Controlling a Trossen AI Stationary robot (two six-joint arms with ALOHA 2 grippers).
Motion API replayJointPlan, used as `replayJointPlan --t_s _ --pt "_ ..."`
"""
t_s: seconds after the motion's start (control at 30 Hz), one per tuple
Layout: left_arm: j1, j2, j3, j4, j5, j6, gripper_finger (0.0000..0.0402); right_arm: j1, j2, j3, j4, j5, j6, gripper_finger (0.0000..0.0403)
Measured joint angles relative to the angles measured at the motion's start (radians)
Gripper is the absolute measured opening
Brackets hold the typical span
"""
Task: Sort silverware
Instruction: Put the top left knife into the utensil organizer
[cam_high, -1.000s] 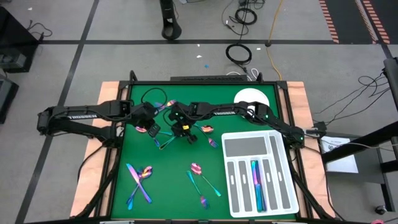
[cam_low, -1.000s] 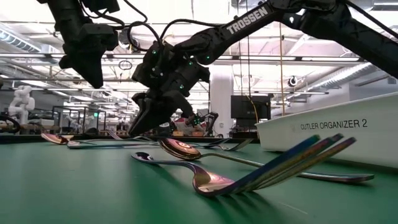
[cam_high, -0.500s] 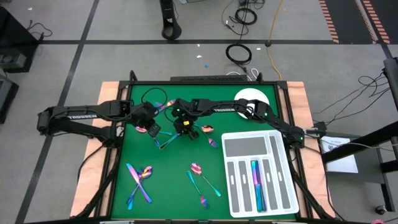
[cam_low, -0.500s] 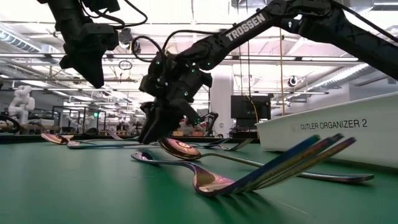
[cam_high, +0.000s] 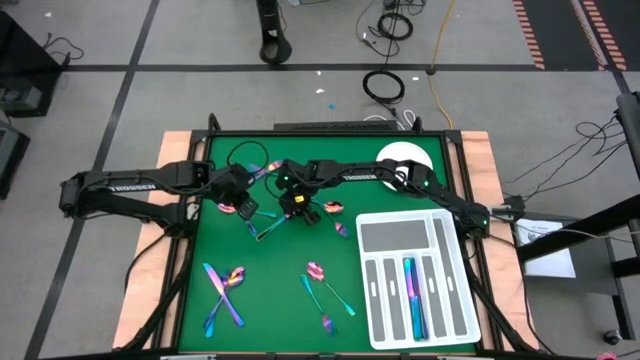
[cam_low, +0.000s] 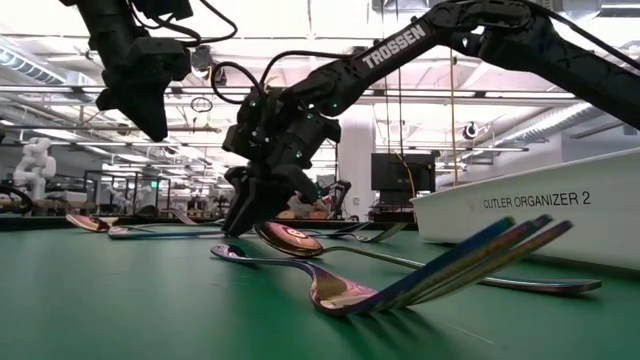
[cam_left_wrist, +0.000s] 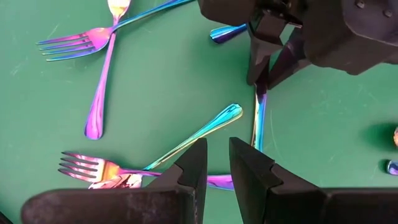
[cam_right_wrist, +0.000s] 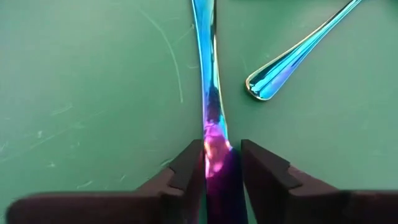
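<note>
Green table (cam_high: 280, 300), right gripper (cam_right_wrist: 216, 163) astride knife handle (cam_right_wrist: 208, 93), left gripper (cam_left_wrist: 215, 163) narrowly parted, empty

silverware (cam_high: 225, 285): iridescent rainbow forks, spoons, knives | flat, scattered on green mat | some in tray

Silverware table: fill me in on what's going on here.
The right gripper is down on the green mat, its fingers straddling the handle of one rainbow utensil; a firm grip isn't clear. The left gripper hovers empty beside it. A couple of pieces lie in the white organizer tray; other silverware lies scattered on the mat.
</note>
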Motion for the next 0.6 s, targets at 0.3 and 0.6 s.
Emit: replayJointPlan --t_s 0.3,0.6 --pt "0.000 0.000 0.000 0.001 0.000 0.003 0.0067 -0.002 0.001 0.000 0.020 0.034 -0.010 0.0017" --pt "0.000 0.000 0.000 0.001 0.000 0.008 0.0067 -0.002 -0.004 -0.002 0.024 0.031 -0.007 0.0001"
